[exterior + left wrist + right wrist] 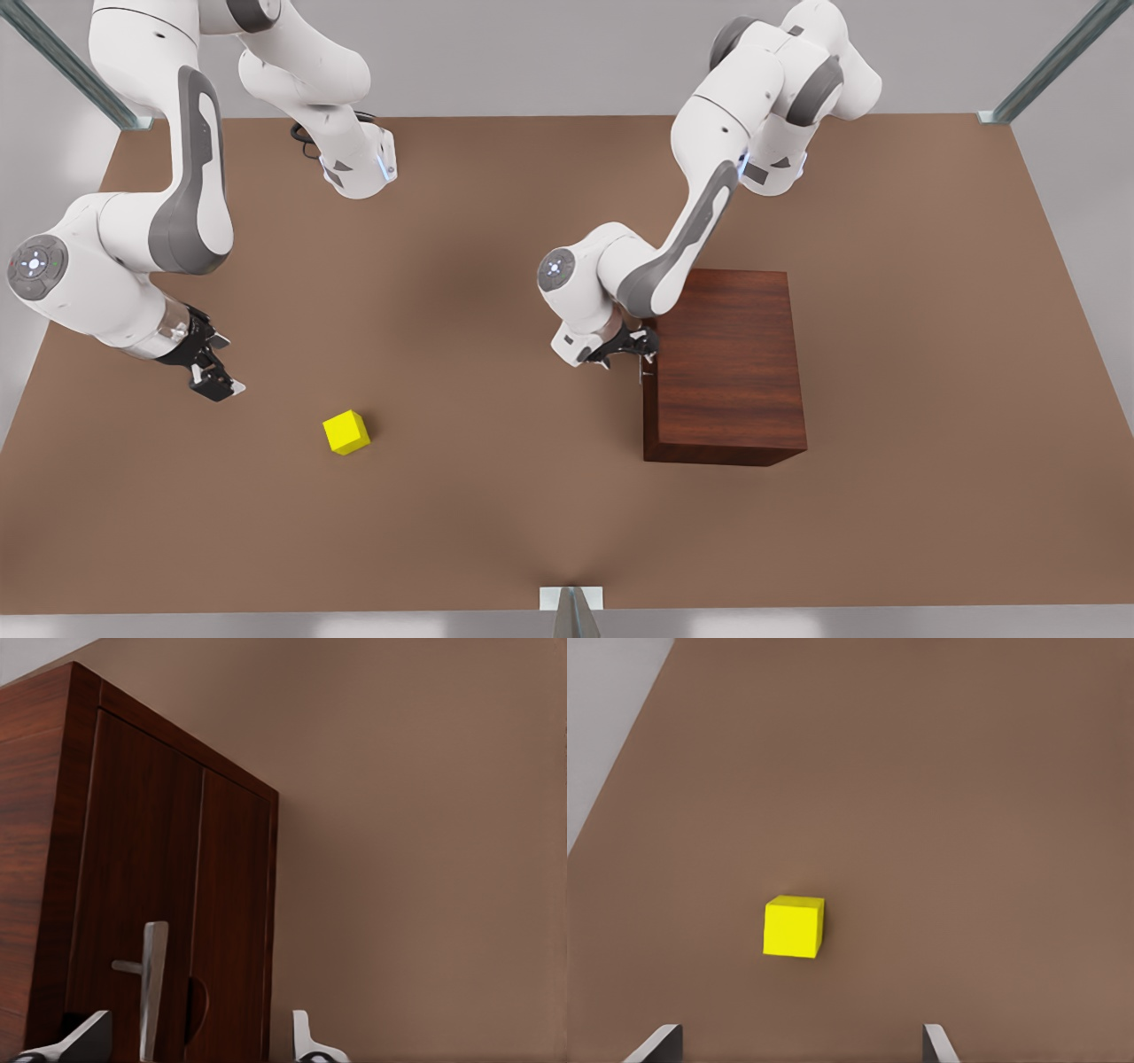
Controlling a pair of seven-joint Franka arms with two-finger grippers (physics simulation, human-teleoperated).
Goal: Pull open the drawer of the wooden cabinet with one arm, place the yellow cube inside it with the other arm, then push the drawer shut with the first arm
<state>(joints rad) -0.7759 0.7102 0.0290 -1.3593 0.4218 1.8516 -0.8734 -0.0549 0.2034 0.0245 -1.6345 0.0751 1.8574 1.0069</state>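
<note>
- Brown worktop (496,266) carries everything.
- Reddish-brown wooden cabinet (731,363) stands toward the front view's right, its drawer (168,904) flush and closed, with the silver bar handle (152,988) on the front.
- Left pincer (640,347) sits at the cabinet's front face, its fingers (306,1041) spread wide to either side of the handle, gripping nothing.
- Right pincer (213,377) hovers near the yellow cube (345,432), spread apart and empty.
- Yellow cube lies on the bare worktop, well apart from the cabinet.

2 white arms (195,177), grey joint panels, black tools (211,372).
</note>
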